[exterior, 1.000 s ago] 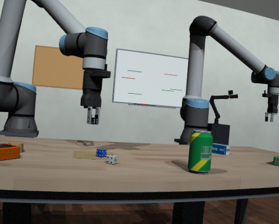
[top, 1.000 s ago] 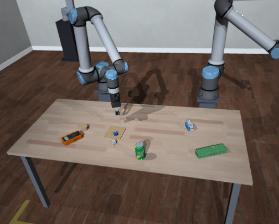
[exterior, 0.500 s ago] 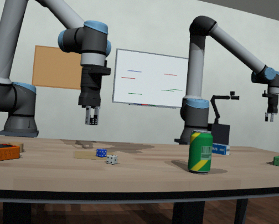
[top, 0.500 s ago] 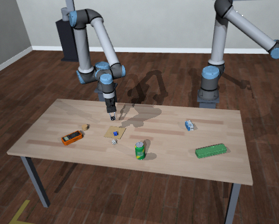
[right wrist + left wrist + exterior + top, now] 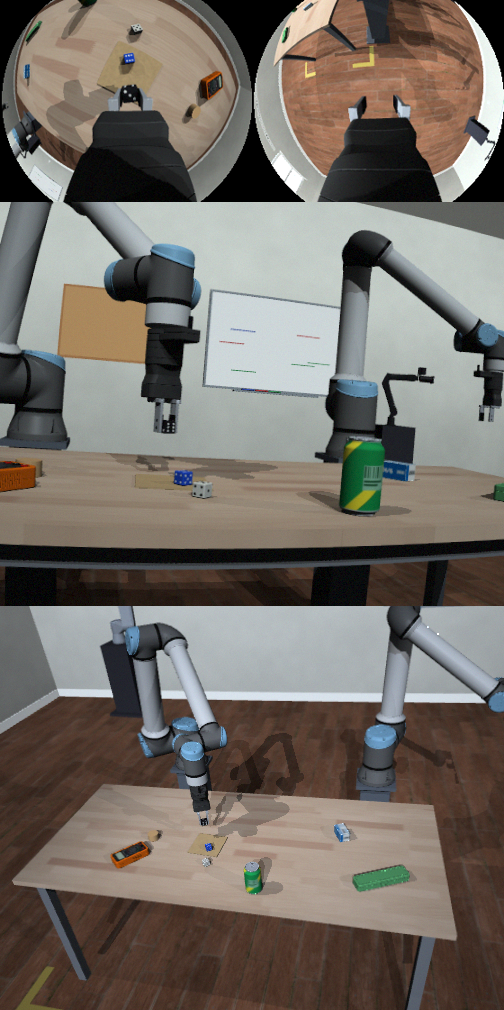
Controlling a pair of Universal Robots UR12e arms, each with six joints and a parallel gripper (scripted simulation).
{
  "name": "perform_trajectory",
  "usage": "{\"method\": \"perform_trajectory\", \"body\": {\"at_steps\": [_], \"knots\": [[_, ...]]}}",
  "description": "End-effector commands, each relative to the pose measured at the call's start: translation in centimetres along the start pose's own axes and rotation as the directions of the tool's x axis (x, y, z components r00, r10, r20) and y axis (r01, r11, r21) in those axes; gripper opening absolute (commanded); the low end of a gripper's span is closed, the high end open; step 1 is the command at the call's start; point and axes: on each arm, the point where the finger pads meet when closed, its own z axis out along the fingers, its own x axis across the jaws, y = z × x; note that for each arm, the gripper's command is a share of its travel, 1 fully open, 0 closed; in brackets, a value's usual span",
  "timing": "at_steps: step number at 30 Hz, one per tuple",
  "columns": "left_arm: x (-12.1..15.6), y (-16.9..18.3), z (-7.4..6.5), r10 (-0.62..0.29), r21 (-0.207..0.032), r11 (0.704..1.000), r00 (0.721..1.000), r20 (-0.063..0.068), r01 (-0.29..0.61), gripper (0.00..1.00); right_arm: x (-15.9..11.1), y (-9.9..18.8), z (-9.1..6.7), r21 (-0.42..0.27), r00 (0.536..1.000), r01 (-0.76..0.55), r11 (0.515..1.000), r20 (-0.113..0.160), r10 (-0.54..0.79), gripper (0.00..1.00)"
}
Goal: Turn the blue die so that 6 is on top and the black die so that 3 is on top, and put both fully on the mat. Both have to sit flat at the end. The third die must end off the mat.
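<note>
Mat [image 5: 198, 849] [image 5: 150, 481] [image 5: 112, 72] visible from right claw [image 5: 202, 816] [image 5: 167, 416] [image 5: 130, 94], not left wrist.

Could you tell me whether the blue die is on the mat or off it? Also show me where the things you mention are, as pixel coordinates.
On it: the blue die [image 5: 209, 847] [image 5: 183, 477] [image 5: 129, 58] has mat [image 5: 196, 849] [image 5: 110, 72] showing all around it from the right wrist.

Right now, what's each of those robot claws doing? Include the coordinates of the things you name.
Left gripper [image 5: 486, 414] [image 5: 379, 108]: open, holding nothing.
Right gripper [image 5: 203, 821] [image 5: 166, 424] [image 5: 130, 101]: closed on the black die [image 5: 204, 822] [image 5: 169, 426] [image 5: 130, 94], held above the table.

Pale wood-grain table [image 5: 300, 861] [image 5: 280, 522] [image 5: 96, 24], shiny metal-topped can [image 5: 253, 879] [image 5: 361, 477], dark plank wood floor [image 5: 310, 741] [image 5: 387, 81], smooth matt wall [image 5: 275, 651] [image 5: 280, 262]
</note>
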Motion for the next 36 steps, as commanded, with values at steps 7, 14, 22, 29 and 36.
{"method": "perform_trajectory", "body": {"at_steps": [7,14,22,29,36], "knots": [[0.0,0.1,-0.1,0.0,-0.002,1.0,1.0,0.0,0.0,1.0,0.0,-0.1,3.7,0.002,1.0,0.0,1.0,0.0,0.0,0.49],[0.0,0.1,-0.1,0.0,-0.002,1.0,1.0,0.0,0.0,1.0,0.0,-0.1,6.8,0.002,1.0,0.0,1.0,0.0,0.0,0.49],[0.0,0.1,-0.1,0.0,-0.002,1.0,1.0,0.0,0.0,1.0,0.0,-0.1,8.2,0.002,1.0,0.0,1.0,0.0,0.0,0.49],[0.0,0.1,-0.1,0.0,-0.002,1.0,1.0,0.0,0.0,1.0,0.0,-0.1,8.4,0.002,1.0,0.0,1.0,0.0,0.0,0.49],[0.0,0.1,-0.1,0.0,-0.002,1.0,1.0,0.0,0.0,1.0,0.0,-0.1,8.4,0.002,1.0,0.0,1.0,0.0,0.0,0.49]]}}
